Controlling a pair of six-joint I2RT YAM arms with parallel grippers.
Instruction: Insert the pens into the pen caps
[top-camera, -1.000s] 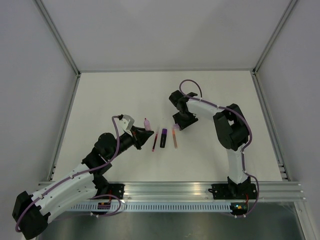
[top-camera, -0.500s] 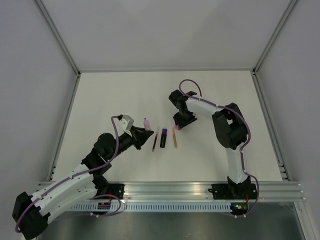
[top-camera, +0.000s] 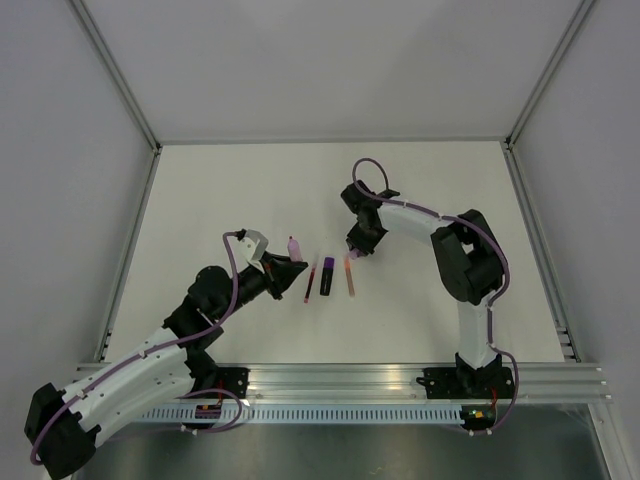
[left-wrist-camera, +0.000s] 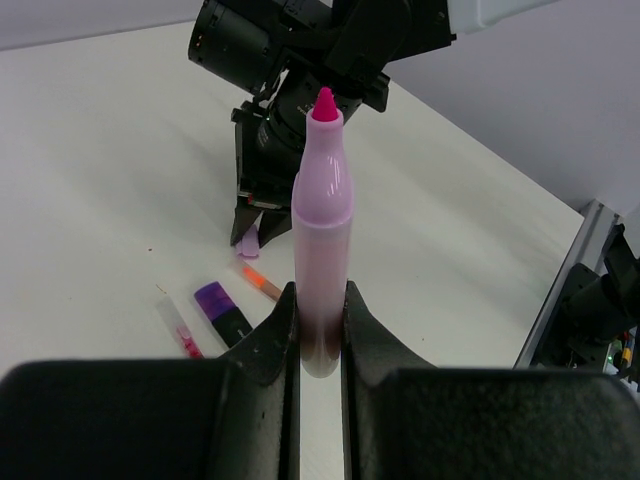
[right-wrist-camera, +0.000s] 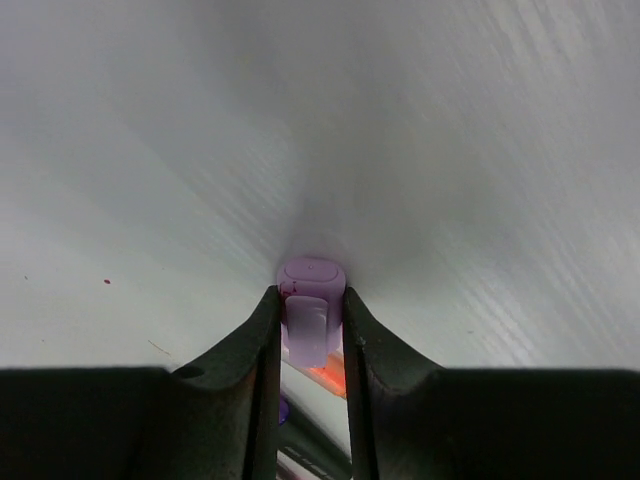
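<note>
Judging by how things lie, the job is in its opening stage: no pen can be seen seated in a loose cap yet.

The left pincer (left-wrist-camera: 320, 305) is narrow and clamped on the lower barrel of the pink pen (left-wrist-camera: 322, 210). It holds the pen upright above the counter (top-camera: 220, 190) with its bright tip bare and pointing up.

The right pincer (right-wrist-camera: 311, 297) is down at the counter surface, just beyond the row of pens. Its two fingers rest against both sides of the lilac cap (right-wrist-camera: 310, 318). That reads as a grip on the cap, though the cap looks not yet lifted (it appears to sit on the surface).

So one matching pair is in hand, pen on one side and cap on the other, but the two are well apart and unjoined.

Three more pens lie side by side on the counter between the arms:
- a thin red pen (top-camera: 309, 282)
- a black pen (top-camera: 327, 277) with a purple end
- a thin orange pen (top-camera: 350, 277)

Whether the purple end is a fitted cap I cannot tell, and I cannot pick out any other loose caps in these views.

What is left, as I judge it, is to lift the lilac cap, bring it to the pink tip and press the two together. The same then goes for the pens lying on the counter.
</note>
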